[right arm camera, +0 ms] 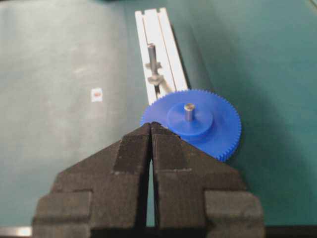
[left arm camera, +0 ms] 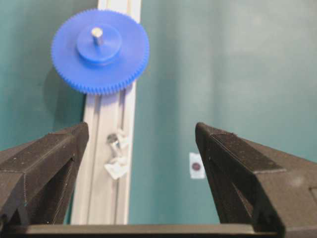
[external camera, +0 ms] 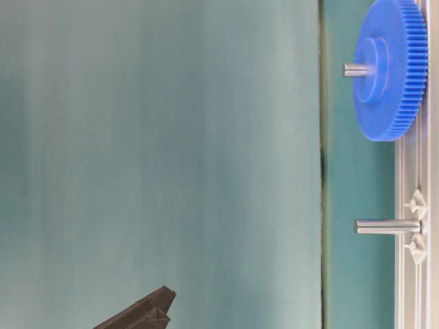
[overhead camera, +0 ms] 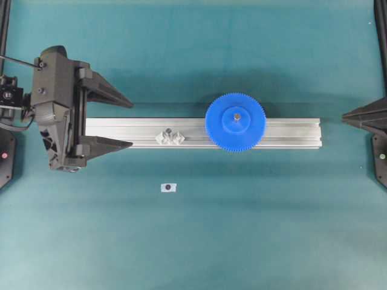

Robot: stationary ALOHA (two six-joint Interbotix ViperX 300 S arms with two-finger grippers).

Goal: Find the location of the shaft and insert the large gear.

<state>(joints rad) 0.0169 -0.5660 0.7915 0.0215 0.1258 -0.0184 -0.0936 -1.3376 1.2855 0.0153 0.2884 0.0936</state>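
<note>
Sitting on the shaft (overhead camera: 237, 116) over the rail (overhead camera: 290, 133), the large gear (overhead camera: 235, 121) looks already inserted. The left gripper (overhead camera: 121, 124) stands wide and empty at the rail's end; the right gripper (right arm camera: 151, 126) is closed, holding nothing. Next, probably only retreat.

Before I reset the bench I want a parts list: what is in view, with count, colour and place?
large gear: one, bright blue, seated on a pin on the rail, right of middle.
shaft: one, grey, upright on a clear bracket, bare, left of the gear.
rail: one, silver, across the table.
tag: one, white with a dark dot, on the mat below the rail.
mat: one, teal.
left pincer: one, black, open, at the rail's left end.
right pincer: one, black, shut, right of the rail.
</note>
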